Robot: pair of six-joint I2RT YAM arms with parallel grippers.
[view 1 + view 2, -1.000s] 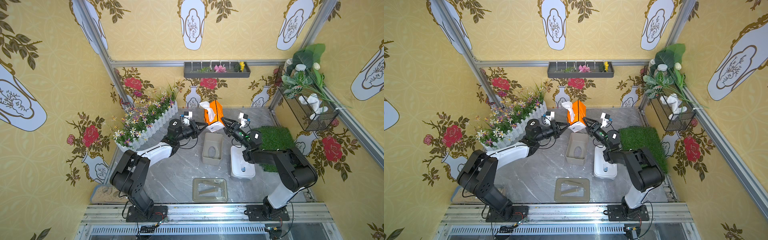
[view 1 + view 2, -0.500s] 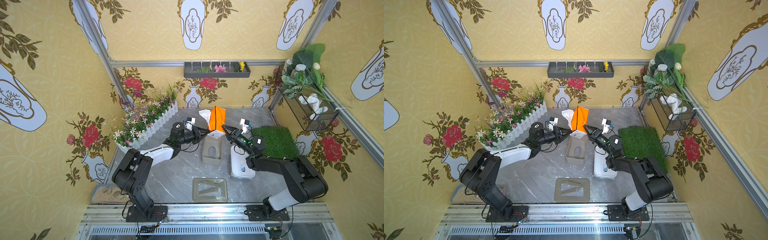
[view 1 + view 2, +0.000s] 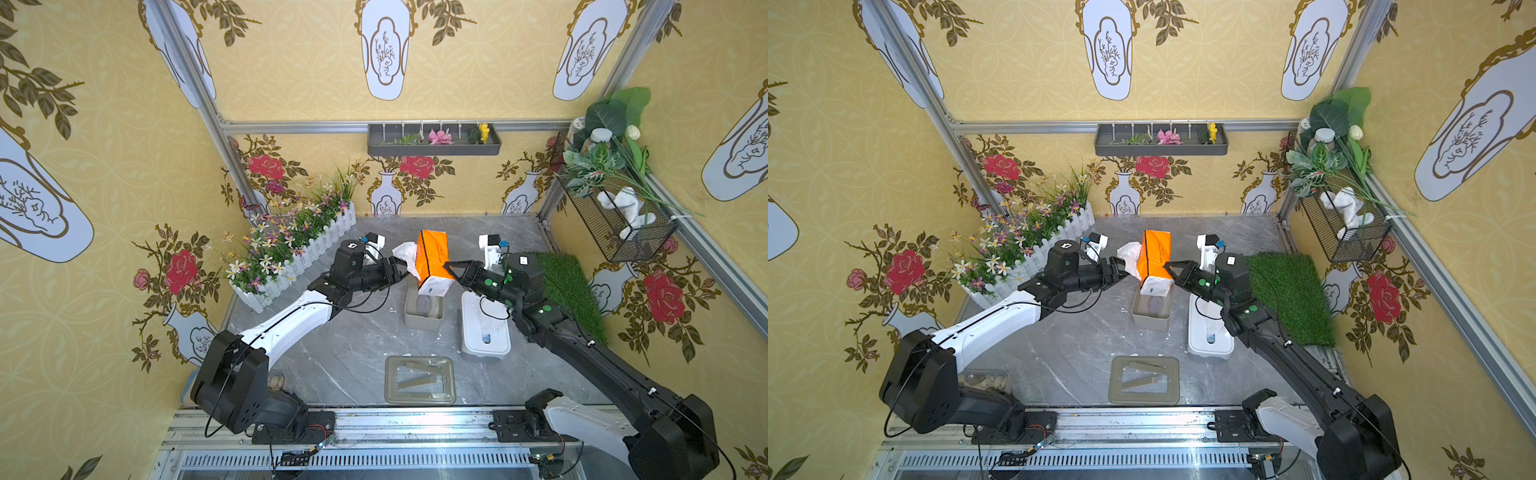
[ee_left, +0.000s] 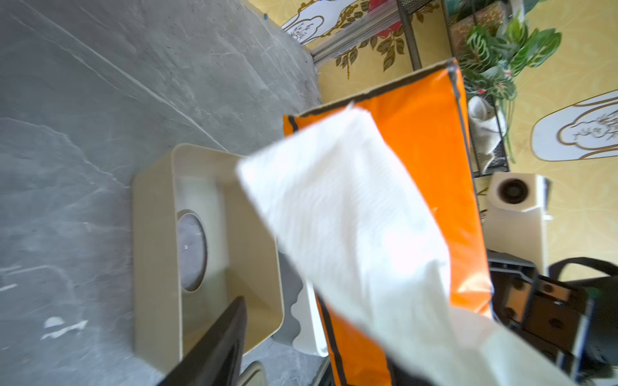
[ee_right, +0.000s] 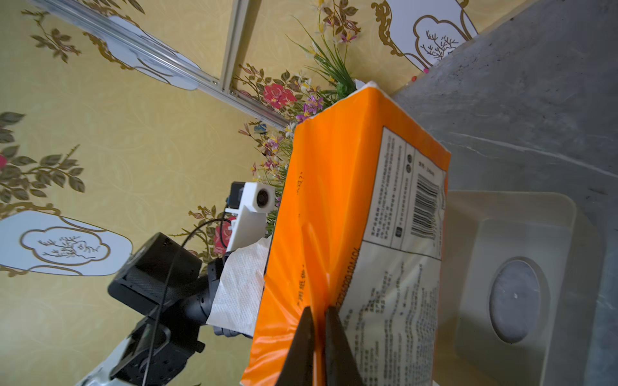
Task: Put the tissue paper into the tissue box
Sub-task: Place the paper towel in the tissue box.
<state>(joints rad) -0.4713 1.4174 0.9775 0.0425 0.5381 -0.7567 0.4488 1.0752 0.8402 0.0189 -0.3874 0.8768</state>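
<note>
The tissue paper is an orange pack (image 3: 432, 259) (image 3: 1154, 257) standing on end, its lower end over the far end of the beige tissue box (image 3: 409, 303) (image 3: 1152, 322). The box lies open with an oval hole in its floor (image 4: 191, 250). My right gripper (image 3: 451, 268) (image 5: 318, 309) is shut on the pack's orange seam (image 5: 334, 200). A white sheet (image 3: 405, 253) (image 4: 351, 217) sticks out of the pack's left side. My left gripper (image 3: 400, 268) (image 3: 1121, 270) is at that sheet with its jaws spread; one dark finger (image 4: 217, 344) shows, the sheet hides the other.
A white box (image 3: 484, 332) with tissue in its slot lies right of the beige box, under my right arm. A beige frame lid (image 3: 419, 380) lies at the front. A flower fence (image 3: 299, 253) lines the left, a grass mat (image 3: 569, 286) the right.
The pack has turned from tilted to upright and come down toward the beige box. My left gripper has opened off the pack's lower left corner. My right gripper has kept hold of the pack's seam.
</note>
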